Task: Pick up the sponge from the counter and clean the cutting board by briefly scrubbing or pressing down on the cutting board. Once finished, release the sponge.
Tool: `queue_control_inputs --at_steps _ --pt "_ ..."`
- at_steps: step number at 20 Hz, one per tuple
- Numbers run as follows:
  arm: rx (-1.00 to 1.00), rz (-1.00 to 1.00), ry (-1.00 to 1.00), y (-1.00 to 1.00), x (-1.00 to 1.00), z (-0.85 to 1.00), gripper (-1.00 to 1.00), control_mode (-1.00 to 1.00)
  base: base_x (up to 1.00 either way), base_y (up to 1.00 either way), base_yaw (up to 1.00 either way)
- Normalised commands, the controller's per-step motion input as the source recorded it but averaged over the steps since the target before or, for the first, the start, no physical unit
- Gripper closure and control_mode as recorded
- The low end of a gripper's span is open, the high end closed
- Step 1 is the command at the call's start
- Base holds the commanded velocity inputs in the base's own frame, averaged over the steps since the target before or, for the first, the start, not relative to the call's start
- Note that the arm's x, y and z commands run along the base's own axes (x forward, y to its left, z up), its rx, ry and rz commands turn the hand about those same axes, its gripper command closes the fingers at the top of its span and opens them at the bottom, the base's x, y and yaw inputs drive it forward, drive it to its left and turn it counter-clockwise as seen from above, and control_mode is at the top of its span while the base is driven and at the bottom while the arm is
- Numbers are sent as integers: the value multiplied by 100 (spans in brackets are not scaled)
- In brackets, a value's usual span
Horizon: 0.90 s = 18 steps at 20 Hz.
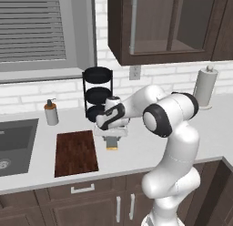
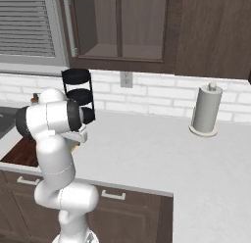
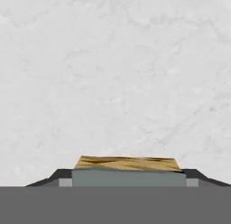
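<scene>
the fingers pinched the sponge from both sides, holding it just above the desk so it could travel left; the cutting board lay close beside it, not yet scrubbed.

Sponge just right of dark streaky cutting board, pale counter

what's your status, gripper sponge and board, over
Gripper shut on sponge, low over counter. Cutting board just beside it toward the sink, not yet scrubbed. Nothing between them.
</scene>
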Motion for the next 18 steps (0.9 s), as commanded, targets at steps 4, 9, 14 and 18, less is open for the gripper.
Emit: queue_control_inputs --at_steps 4,9,14,18 --pt "4 0 0 2 -21 -4 100 -100 0 0 0" --pt "0 0 -12 37 -5 44 100 -100 0 0 0" --pt "0 0 -13 50 0 29 100 -100 0 0 0" --pt "1 0 -1 19 0 1 100 -100 0 0 0"
